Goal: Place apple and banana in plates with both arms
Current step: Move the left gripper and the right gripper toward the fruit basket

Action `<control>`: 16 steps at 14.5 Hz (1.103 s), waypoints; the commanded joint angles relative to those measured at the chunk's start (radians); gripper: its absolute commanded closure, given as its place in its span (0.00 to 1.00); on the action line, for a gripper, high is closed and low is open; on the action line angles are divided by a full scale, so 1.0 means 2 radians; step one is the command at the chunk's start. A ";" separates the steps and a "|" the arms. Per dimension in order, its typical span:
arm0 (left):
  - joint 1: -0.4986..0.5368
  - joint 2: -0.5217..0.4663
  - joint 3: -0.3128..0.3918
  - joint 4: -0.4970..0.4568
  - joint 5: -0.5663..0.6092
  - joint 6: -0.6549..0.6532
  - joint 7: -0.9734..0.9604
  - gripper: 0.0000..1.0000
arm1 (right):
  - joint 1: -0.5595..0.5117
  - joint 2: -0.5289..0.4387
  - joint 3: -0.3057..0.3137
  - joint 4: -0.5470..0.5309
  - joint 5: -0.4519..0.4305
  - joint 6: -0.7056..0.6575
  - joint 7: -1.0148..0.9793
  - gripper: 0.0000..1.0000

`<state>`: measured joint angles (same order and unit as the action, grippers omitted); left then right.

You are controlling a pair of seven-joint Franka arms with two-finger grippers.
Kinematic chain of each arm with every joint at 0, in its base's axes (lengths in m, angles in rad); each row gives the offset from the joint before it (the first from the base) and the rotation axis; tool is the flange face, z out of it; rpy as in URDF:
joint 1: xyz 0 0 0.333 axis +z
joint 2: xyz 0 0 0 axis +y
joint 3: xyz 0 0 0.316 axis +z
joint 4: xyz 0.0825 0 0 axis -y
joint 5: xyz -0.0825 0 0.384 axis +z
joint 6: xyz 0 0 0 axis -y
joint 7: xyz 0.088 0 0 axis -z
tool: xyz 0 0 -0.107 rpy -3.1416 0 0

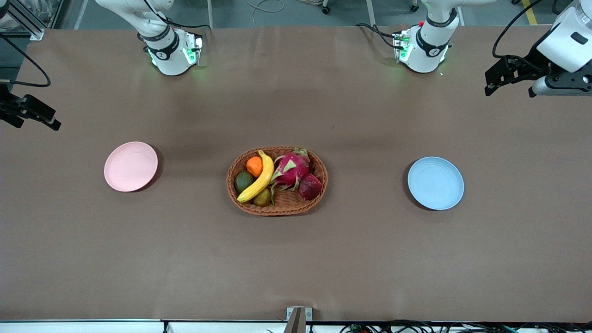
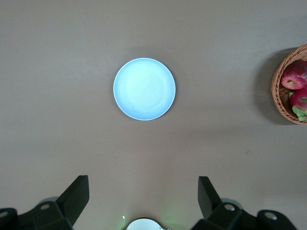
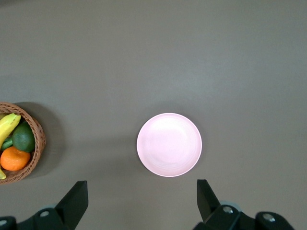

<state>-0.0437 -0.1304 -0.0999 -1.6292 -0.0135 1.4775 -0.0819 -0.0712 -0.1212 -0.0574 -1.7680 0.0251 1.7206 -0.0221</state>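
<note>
The yellow banana [image 1: 259, 178] and the dark red apple [image 1: 310, 186] lie in a brown wicker basket [image 1: 276, 203] at the table's middle. The pink plate [image 1: 131, 166] sits toward the right arm's end and the blue plate [image 1: 435, 183] toward the left arm's end, both empty. My left gripper [image 1: 491, 87] is up over the left arm's end of the table, open and empty; its view shows the blue plate [image 2: 144, 88] and the apple [image 2: 293, 78]. My right gripper [image 1: 48, 121] is up over the right arm's end, open and empty; its view shows the pink plate [image 3: 169, 144] and the banana's tip [image 3: 7, 125].
The basket also holds a pink dragon fruit [image 1: 291, 169], an orange [image 1: 254, 165], an avocado [image 1: 243, 181] and a small brownish fruit [image 1: 262, 198]. Brown table [image 1: 296, 259] spreads between basket and plates. The arm bases stand along the edge farthest from the front camera.
</note>
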 commanded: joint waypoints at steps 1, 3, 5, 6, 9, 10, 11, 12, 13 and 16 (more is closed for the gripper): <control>0.001 -0.008 -0.001 0.001 -0.007 -0.004 0.000 0.00 | 0.005 -0.018 0.000 -0.019 -0.022 0.008 -0.003 0.00; 0.002 -0.002 -0.001 0.005 -0.005 -0.003 0.004 0.00 | 0.005 -0.018 0.000 -0.019 -0.022 0.008 -0.003 0.00; -0.001 0.021 -0.002 0.021 -0.005 -0.003 0.007 0.00 | 0.004 -0.018 0.000 -0.019 -0.022 0.006 -0.003 0.00; -0.005 0.043 -0.004 0.029 -0.008 0.001 0.009 0.00 | 0.004 -0.018 0.000 -0.019 -0.022 0.005 -0.003 0.00; -0.017 0.083 -0.031 0.030 -0.009 0.052 -0.007 0.00 | 0.006 -0.015 0.000 -0.020 -0.022 0.003 0.003 0.00; -0.020 0.101 -0.044 0.030 -0.008 0.069 -0.031 0.00 | 0.015 -0.012 0.000 -0.020 -0.020 0.005 0.003 0.00; -0.021 0.119 -0.052 0.031 -0.008 0.078 -0.064 0.00 | 0.031 -0.010 0.000 -0.022 -0.020 0.003 0.004 0.00; -0.026 0.136 -0.061 0.031 -0.007 0.093 -0.101 0.00 | 0.048 -0.005 0.000 -0.032 -0.020 0.006 0.007 0.00; -0.035 0.154 -0.070 0.031 -0.007 0.111 -0.137 0.00 | 0.062 0.002 0.000 -0.042 -0.020 0.011 0.019 0.00; -0.075 0.205 -0.072 0.030 -0.006 0.177 -0.243 0.00 | 0.116 0.050 0.000 -0.042 -0.015 0.035 0.065 0.00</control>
<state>-0.1516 0.2146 -0.2431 -1.6054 -0.0180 1.7841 -0.4605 0.0953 -0.0785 -0.0496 -1.8441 0.0030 1.7462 0.0384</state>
